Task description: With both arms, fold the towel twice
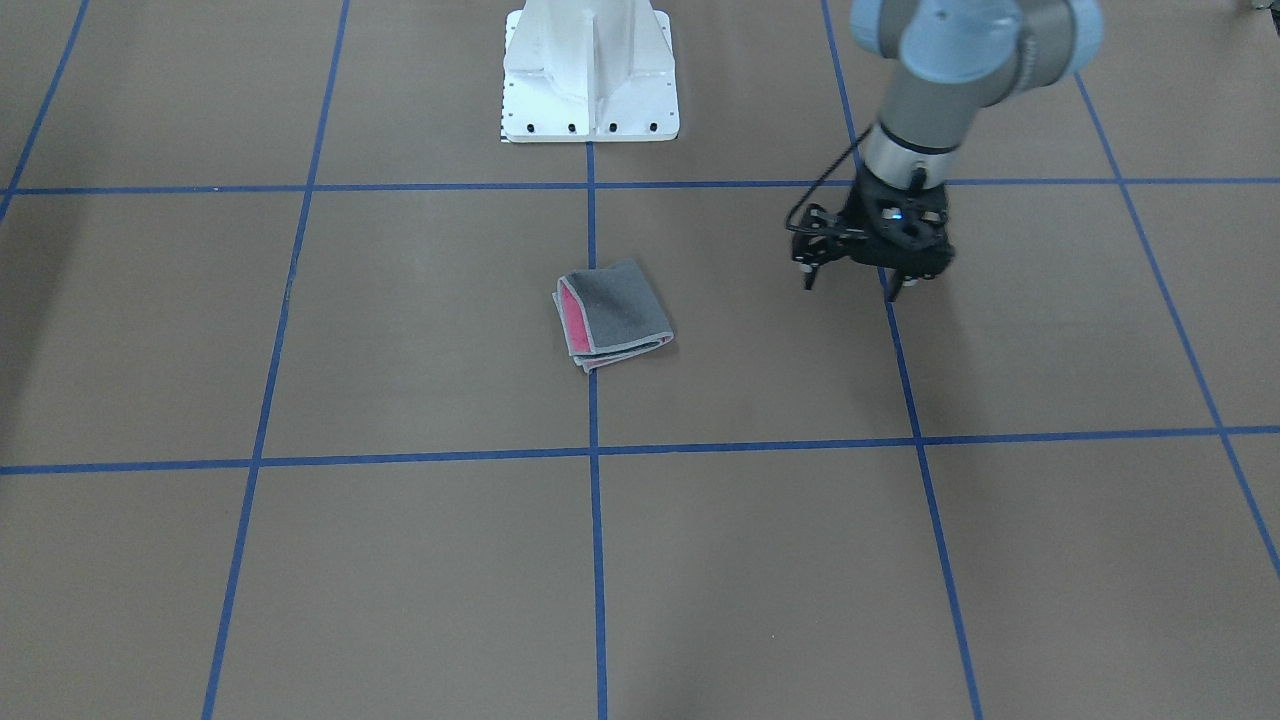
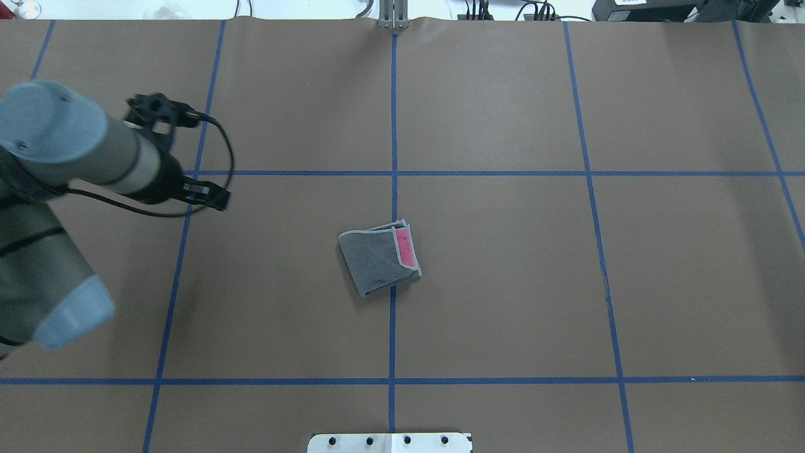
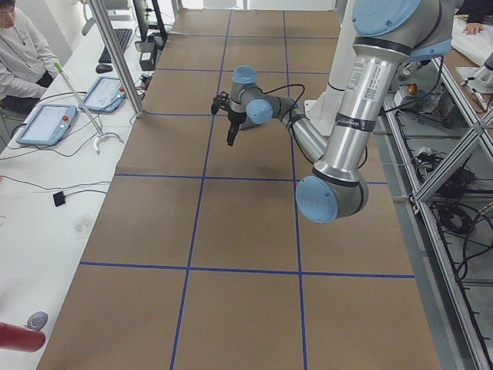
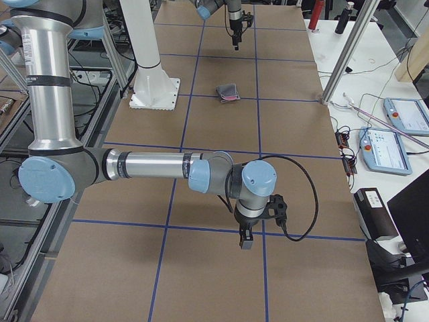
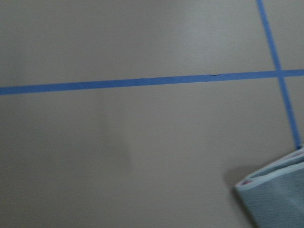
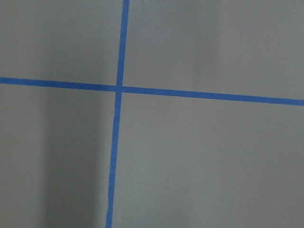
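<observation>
The towel (image 1: 612, 315) lies folded into a small packet near the table's middle, dark grey face up, with a pink strip and light grey edge showing along one side. It also shows in the overhead view (image 2: 379, 258), the right side view (image 4: 228, 92) and the corner of the left wrist view (image 5: 275, 194). My left gripper (image 1: 850, 283) is open and empty, hanging above the table well off to the towel's side. My right gripper (image 4: 246, 240) shows only in the right side view, far from the towel; I cannot tell if it is open.
The white pedestal base (image 1: 588, 70) stands at the robot's edge of the brown table, which has a blue tape grid (image 2: 394, 173). Operator desks with tablets (image 4: 385, 144) line the far edge. A person (image 3: 19, 54) sits there.
</observation>
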You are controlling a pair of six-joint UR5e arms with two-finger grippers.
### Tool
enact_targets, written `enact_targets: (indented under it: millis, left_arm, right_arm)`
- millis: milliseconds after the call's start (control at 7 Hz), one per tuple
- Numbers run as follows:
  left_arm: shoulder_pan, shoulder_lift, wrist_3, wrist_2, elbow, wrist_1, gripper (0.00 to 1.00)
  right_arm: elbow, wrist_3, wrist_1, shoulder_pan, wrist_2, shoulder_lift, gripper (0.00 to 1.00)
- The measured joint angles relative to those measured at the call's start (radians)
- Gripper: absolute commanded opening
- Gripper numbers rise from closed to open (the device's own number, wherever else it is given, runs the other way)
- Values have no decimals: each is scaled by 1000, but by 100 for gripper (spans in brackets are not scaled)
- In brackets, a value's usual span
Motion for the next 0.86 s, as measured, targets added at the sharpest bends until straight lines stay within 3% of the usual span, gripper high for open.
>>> enact_targets:
  millis: [286, 571, 857]
  left_arm:
    - [-258, 164, 334, -161, -1, 7, 100]
    - [-439, 284, 594, -216, 35, 10, 100]
    - [-575, 354, 761, -294, 137, 6, 100]
  right_arm:
    - [-17, 6, 25, -1, 1, -4, 100]
    - [-18, 27, 30, -4, 5, -4, 100]
    - [-14, 59, 32, -15, 16, -3, 100]
